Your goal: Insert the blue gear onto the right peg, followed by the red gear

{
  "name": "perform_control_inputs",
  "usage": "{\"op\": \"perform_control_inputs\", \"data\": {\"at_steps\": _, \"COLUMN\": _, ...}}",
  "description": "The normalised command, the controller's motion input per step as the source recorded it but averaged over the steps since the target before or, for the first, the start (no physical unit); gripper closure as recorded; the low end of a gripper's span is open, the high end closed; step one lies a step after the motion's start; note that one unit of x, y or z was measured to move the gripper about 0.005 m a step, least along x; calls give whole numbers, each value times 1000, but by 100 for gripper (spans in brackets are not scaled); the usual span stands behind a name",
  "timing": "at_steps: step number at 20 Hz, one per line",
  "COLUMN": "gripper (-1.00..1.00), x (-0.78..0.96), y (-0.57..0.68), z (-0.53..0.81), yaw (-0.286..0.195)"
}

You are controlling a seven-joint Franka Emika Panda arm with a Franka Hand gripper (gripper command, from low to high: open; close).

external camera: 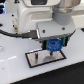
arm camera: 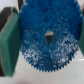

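Exterior view: your gripper hangs low over a dark rectangular base plate on the white table, with the blue gear carried between the fingers just above the plate's end toward the exterior view's right; one dark peg stands upright on the plate's left end and another shows just under the gear, and the red gear cannot be found in either view.

Wrist view: the same blue gear fills the picture, its toothed rim pinched from two sides by the teal finger pads, so you may read the jaws as closed on the gear; through its centre hole a pale spot shows, but whether that is the peg or the table cannot be told.

Step in hand, as a judgement: the first insertion, gear held and not yet seated; your next move calls for centring the hole over the right peg, lowering straight without tilt, then releasing.

Only the exterior view gives height above the plate; only the wrist view shows the hole and the grip.
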Motion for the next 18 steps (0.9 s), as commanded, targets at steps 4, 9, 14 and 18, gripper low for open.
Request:
{"op": "perform_control_inputs", "data": {"at_steps": 4, "gripper": 100, "x": 91, "y": -84, "z": -118, "yaw": 0}}
{"op": "perform_control_inputs", "data": {"at_steps": 9, "gripper": 100, "x": 129, "y": -82, "z": -222, "yaw": 0}}
{"op": "perform_control_inputs", "data": {"at_steps": 14, "gripper": 100, "x": 224, "y": -36, "z": -56, "yaw": 0}}
{"op": "perform_control_inputs", "data": {"at_steps": 18, "gripper": 100, "x": 368, "y": -33, "z": 339, "yaw": 0}}
